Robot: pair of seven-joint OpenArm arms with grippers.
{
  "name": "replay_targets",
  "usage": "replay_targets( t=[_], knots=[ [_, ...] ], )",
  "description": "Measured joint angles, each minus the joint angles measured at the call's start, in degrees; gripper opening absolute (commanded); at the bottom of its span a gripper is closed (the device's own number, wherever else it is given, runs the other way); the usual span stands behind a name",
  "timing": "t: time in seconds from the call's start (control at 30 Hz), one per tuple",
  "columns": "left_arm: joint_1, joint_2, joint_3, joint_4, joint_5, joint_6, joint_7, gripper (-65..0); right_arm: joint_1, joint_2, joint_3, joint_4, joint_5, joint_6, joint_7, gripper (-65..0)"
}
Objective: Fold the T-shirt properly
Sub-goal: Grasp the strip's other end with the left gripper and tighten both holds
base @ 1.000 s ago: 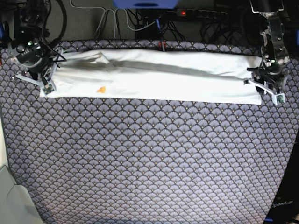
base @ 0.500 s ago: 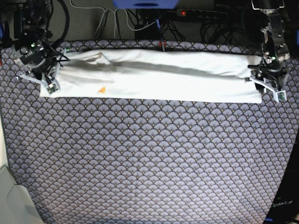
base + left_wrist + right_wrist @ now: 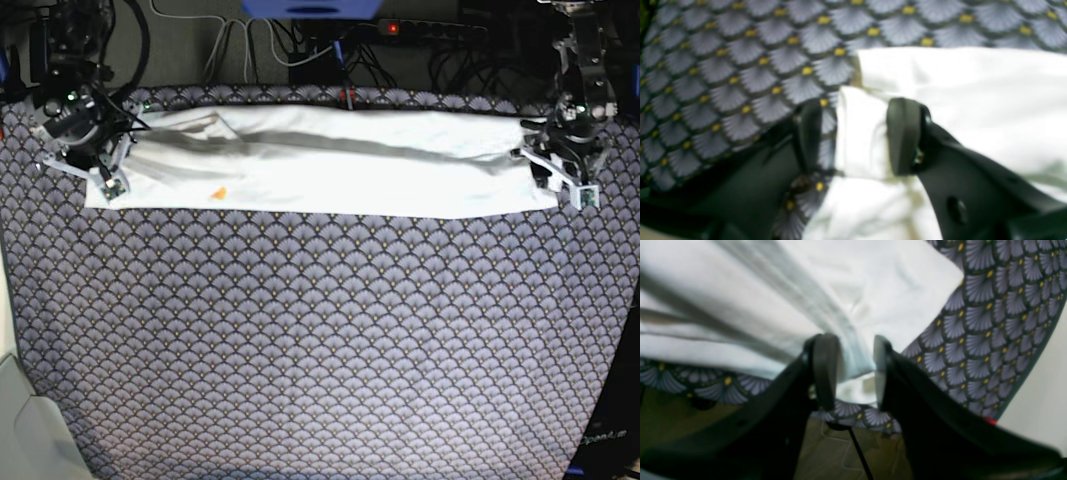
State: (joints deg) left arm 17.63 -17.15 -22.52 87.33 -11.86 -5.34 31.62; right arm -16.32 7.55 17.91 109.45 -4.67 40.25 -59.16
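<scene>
A: Where is the T-shirt [image 3: 330, 160] found?

B: It is laid out as a long, narrow white band across the far part of the patterned cloth [image 3: 320, 340], stretched from the one pincer to the other. A long crease is seen running along its length, and a small orange mark shows through near the end held under the right gripper [image 3: 80, 165].

A: How are the jaws of that right gripper set?

B: They are seen parted in the right wrist view, with a bunched edge of the T-shirt [image 3: 853, 373] lying between the fingertips [image 3: 825, 370]. The white fabric sits against the one pad, while a gap is left at the other, so no firm pinch is shown. Beyond the jaws the shirt is spread upward and away; below them the scalloped cloth [image 3: 990, 323] and its edge are visible.

A: And the left gripper [image 3: 560, 180]?

B: It is partly open in the left wrist view. A folded corner of the T-shirt [image 3: 860, 133] is straddled by the two fingers [image 3: 903, 136], one of which rests over white fabric while the other stands over the patterned cloth [image 3: 740, 83] just beside the shirt's edge. The corner is not seen to be squeezed. The view is blurred, so it cannot be told whether the pads touch the fabric.
</scene>
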Motion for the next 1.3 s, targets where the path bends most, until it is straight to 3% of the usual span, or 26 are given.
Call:
replay_targets(
  t=[0.37,0.57,0.93,1.3],
  knots=[
    [0.15,-0.28,-0.37,3.43,0.20,0.59,1.16,-33.3,-0.22,0.02,0.00,-0.02,-0.02,0.00,-0.11,-45.1],
    [2.78,0.17,-4.87,10.12,0.11,0.55,-0.04,-33.1,-0.20,0.04,-0.09,-0.02,0.00,0.00,-0.13,-45.1],
    [3.26,2.62,-4.26,4.46,-0.04,-0.24,0.68,-33.1,-0.09,0.00,-2.14,0.00,0.22,0.00,0.02,-45.1],
    [0.09,2.10,-1.77,-2.27,-0.24,0.39,-1.99,-33.3,-0.09,0.04,-2.19,-0.02,-0.02,0.00,-0.02,-45.1]
  ],
)
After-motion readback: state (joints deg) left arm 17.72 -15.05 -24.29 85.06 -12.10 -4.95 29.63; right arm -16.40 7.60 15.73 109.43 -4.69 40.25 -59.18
